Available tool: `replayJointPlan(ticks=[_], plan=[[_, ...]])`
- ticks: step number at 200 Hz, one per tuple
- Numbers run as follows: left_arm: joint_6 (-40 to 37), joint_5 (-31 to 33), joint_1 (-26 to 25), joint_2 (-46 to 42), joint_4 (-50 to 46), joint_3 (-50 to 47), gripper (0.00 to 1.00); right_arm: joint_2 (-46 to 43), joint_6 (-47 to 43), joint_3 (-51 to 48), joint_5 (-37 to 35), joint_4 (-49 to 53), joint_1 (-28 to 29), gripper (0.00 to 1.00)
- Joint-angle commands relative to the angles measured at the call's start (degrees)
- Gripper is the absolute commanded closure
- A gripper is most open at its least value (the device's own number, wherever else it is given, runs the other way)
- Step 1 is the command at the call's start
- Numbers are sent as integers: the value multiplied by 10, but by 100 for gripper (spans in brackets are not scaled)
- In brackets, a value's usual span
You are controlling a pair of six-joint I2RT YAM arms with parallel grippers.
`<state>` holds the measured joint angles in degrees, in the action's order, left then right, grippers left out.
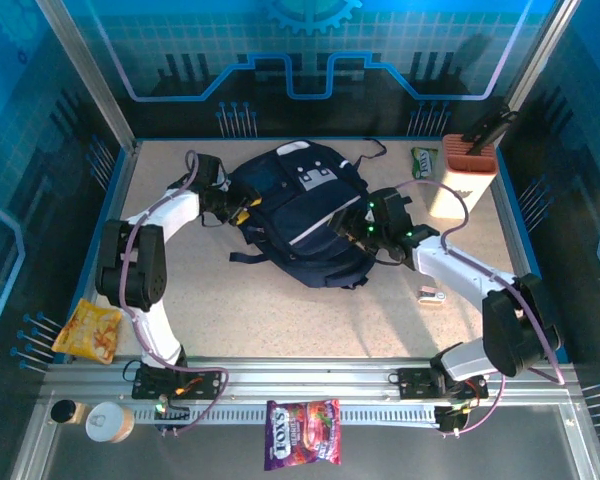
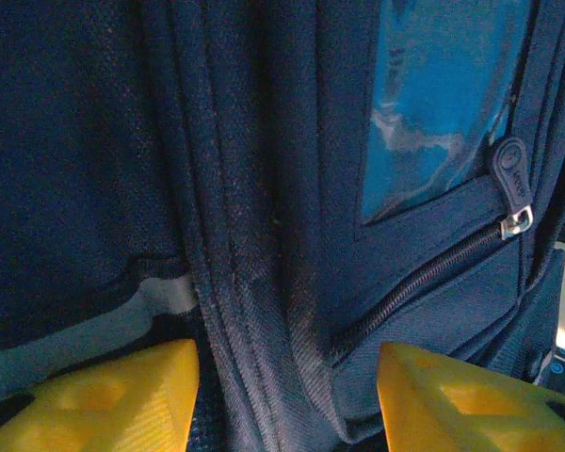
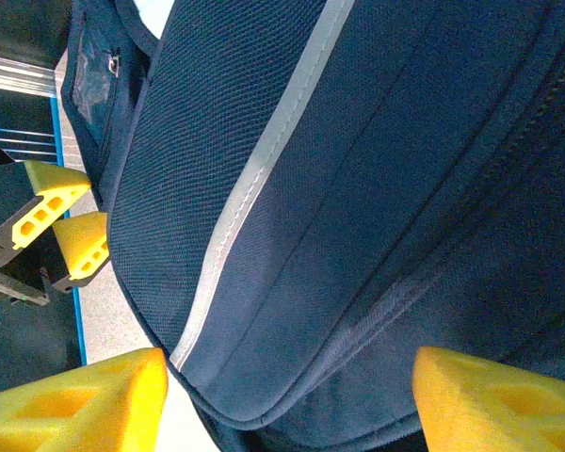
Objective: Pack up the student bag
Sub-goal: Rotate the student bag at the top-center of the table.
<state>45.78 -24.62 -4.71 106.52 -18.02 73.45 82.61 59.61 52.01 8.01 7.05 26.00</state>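
**Packing at an early stage.** The student bag lies between the two grippers, its side zip apparently shut. A snack packet and a sweets pouch lie well to the near side of the fingers, unpacked.

- **Left gripper**: half open astride a seam fold; whether it grips cannot be told.
- **Right gripper**: wide open astride the bag's striped edge, holding nothing.

The overhead view supplies the loose items; the wrist views supply the zip and stitching.

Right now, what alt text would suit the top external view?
A dark navy student bag lies centre-frame, the left hand at its left side and the right hand at its right. A purple candy packet lies at the near edge.
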Motion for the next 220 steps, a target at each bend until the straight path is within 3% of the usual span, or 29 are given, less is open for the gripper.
replayJointPlan(ticks=[1, 56, 92, 132, 178, 220], plan=[[20, -36, 1, 24, 10, 20, 48, 18, 1, 22, 7, -8, 9, 31], [2, -71, -6, 48, -20, 50, 55, 68, -19, 54, -4, 3, 7, 32], [-5, -79, -6, 43, -26, 52, 79, 99, -48, 84, 12, 1, -7, 36], [0, -108, -7, -3, -9, 28, 94, 111, -86, 128, 26, 2, -33, 38], [44, -112, -25, -100, 32, -47, 100, 174, -154, 225, 54, 47, -58, 38], [105, -102, -49, -135, 89, -115, 100, 187, -207, 243, 6, 81, -79, 32]])
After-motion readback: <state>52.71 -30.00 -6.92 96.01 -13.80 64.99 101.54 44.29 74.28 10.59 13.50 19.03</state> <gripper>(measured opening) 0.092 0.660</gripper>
